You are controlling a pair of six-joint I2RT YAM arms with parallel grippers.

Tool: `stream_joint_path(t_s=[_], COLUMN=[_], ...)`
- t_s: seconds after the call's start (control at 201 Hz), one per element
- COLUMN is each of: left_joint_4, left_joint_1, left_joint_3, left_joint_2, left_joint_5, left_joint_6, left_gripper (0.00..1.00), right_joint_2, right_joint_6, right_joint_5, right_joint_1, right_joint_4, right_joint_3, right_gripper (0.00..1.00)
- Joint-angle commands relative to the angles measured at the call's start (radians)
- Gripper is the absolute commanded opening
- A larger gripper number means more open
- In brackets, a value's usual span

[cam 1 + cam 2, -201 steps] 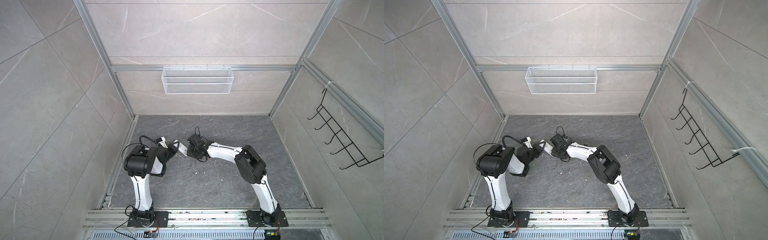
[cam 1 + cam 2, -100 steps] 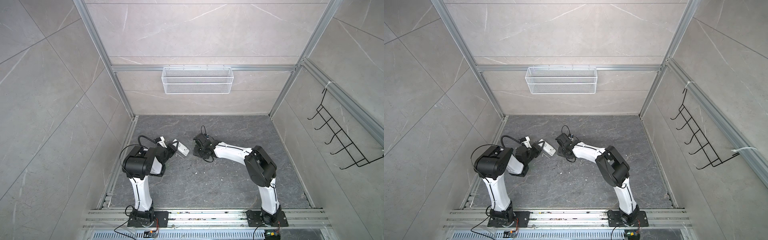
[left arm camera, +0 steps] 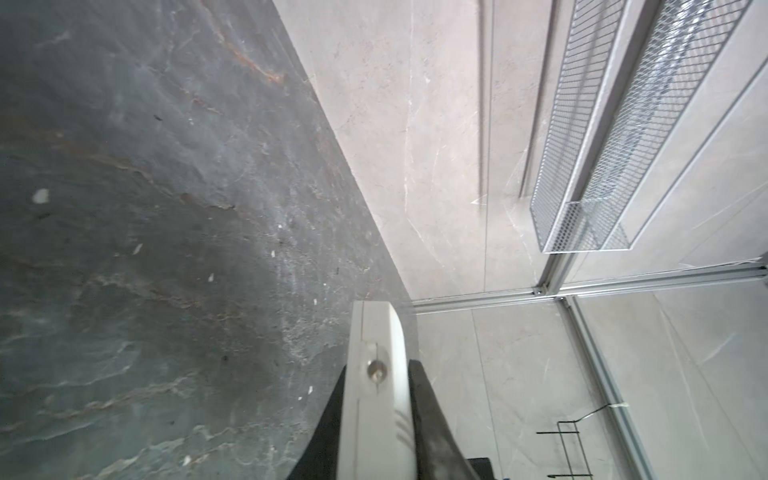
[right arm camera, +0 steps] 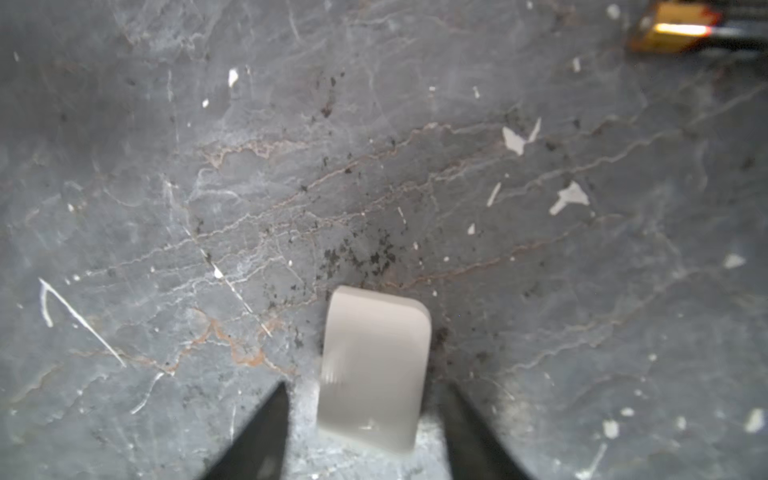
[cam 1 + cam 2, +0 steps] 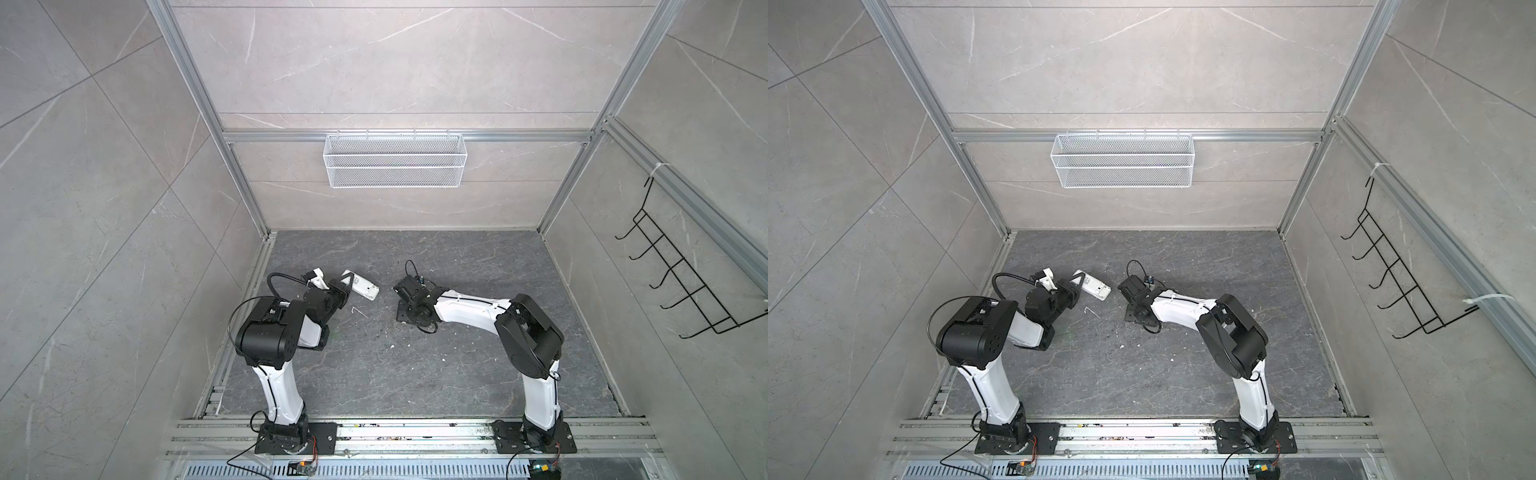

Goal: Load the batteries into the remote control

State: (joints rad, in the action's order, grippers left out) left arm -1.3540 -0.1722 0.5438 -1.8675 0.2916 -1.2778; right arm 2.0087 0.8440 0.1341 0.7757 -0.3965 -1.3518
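One change is noted. The right gripper [image 4: 365, 384], seen against the free end of the remote control [image 5: 360, 285] a second earlier, is now drawn well away from it. It is lowered toward the floor [image 5: 457, 365], in front of the middle of the wire basket [image 5: 395, 160]. Its fingers [image 4: 266, 432] are spread. A small white cover piece [image 4: 374, 357] is seen between them with a gap on each side, so it is released, not gripped. The piece is blurred, so whether it is at rest on the floor cannot be told.

Reading: the battery cover is judged to be off the remote control and put aside. The compartment is taken to be open, and the loading itself is not yet begun.

The remote control is found in front of the basket's left end, its place little changed. Its near end is clamped by the left gripper [image 5: 340, 289], whose fingers [image 3: 432, 424] are pressed on both faces. Whether its far end touches the floor cannot be told.

Count:
- Remote control: one.
- Cover piece: one.
- Of the batteries, none is confirmed. One gold-and-dark object [image 4: 681, 31] is caught at the edge of the right wrist view. It is blurred and possibly a battery, and its place relative to the basket cannot be given.
- Grippers: two.
- Wire basket: one.
- Hook rack [image 5: 681, 270]: one, well off to the basket's right.
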Motion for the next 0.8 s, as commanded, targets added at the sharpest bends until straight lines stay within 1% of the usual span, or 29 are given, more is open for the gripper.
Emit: stream_joint_path(t_s=[0.0, 0.08, 0.164, 0.209, 0.269, 0.373, 0.433, 0.458, 0.528, 0.667, 0.792], left_joint_4=[-0.014, -0.018, -0.029, -0.034, -0.033, -0.033, -0.034, -0.036, -0.047, -0.059, -0.059], left_joint_1=[0.004, 0.000, -0.016, -0.029, -0.050, -0.074, -0.077, -0.076, -0.076, -0.082, -0.094], left_joint_3=[0.019, 0.022, 0.032, 0.041, 0.057, 0.092, 0.116, 0.122, 0.133, 0.133, 0.135], left_joint_2=[0.056, 0.066, 0.080, 0.088, 0.094, 0.080, 0.067, 0.063, 0.055, 0.072, 0.095], left_joint_5=[0.006, 0.006, -0.005, -0.013, -0.021, -0.014, 0.006, 0.014, 0.027, 0.016, 0.014], left_joint_6=[-0.040, -0.081, -0.114, -0.123, -0.131, -0.186, -0.251, -0.273, -0.323, -0.368, -0.389], left_gripper=[0.05, 0.05, 0.06, 0.06, 0.06, 0.09, 0.09, 0.09, 0.09, 0.09, 0.09], right_joint_2=[-0.072, -0.156, -0.279, -0.325, -0.357, -0.363, -0.368, -0.370, -0.368, -0.329, -0.287], right_joint_6=[-0.036, -0.038, -0.015, -0.004, 0.020, 0.094, 0.166, 0.211, 0.283, 0.345, 0.403], right_joint_5=[0.000, 0.001, -0.020, -0.044, -0.113, -0.291, -0.349, -0.359, -0.366, -0.391, -0.412], right_joint_1=[0.001, 0.002, -0.001, -0.003, -0.017, -0.054, -0.069, -0.074, -0.082, -0.085, -0.086], right_joint_4=[-0.014, 0.020, 0.154, 0.214, 0.310, 0.514, 0.688, 0.758, 0.914, 0.977, 1.106], right_joint_3=[0.009, 0.047, 0.146, 0.184, 0.219, 0.263, 0.310, 0.334, 0.380, 0.363, 0.367], right_gripper=[0.74, 0.76, 0.78, 0.79, 0.79, 0.79, 0.80, 0.80, 0.80, 0.78, 0.78])
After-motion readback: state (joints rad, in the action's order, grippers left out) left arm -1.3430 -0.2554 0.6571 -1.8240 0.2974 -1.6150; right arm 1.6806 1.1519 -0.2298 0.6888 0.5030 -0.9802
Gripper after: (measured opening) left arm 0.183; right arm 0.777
